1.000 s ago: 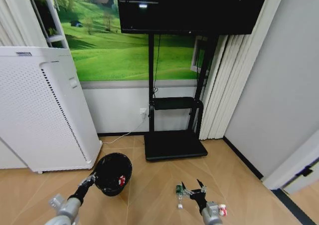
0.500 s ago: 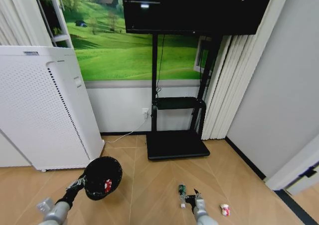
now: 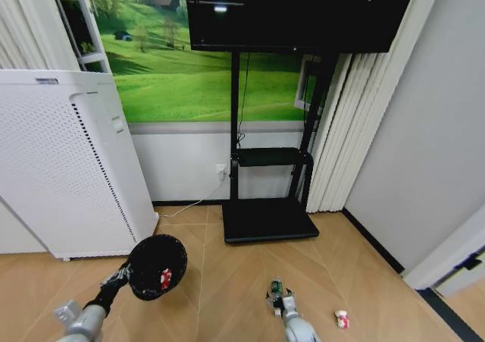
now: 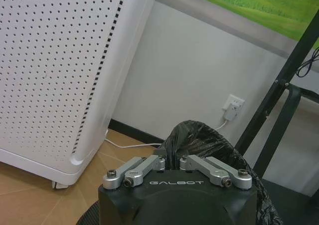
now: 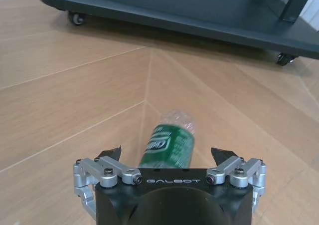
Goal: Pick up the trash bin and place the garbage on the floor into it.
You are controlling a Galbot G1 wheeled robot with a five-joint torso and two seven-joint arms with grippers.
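Currently, leftmost: white perforated air purifier (image 3: 64, 167), standing well beyond the left gripper (image 3: 121, 274).

Left gripper: fingers pressed together on the rim of the trash bin (image 3: 155, 266), which hangs lifted off the floor, mouth tilted toward the camera. One red-and-white can (image 3: 164, 277) lies inside it. The left wrist view shows the pinch on the bin's black liner (image 4: 199, 137) just ahead of the fingers (image 4: 144, 166).

Change over the last second: the bin has swung out to the robot's left and risen, away from the right arm.

Right gripper (image 3: 279, 302): has dropped low over the floor and closed in on the green bottle (image 3: 276, 287). Jaws spread wide; in the right wrist view the bottle (image 5: 169, 140) lies between the fingertips, straight ahead, not yet gripped.

Second red-and-white can (image 3: 342, 319): on the floor, to the right of the right gripper, apart from it.

Judgement: one of three items binned; bottle pick is imminent; last can remains.
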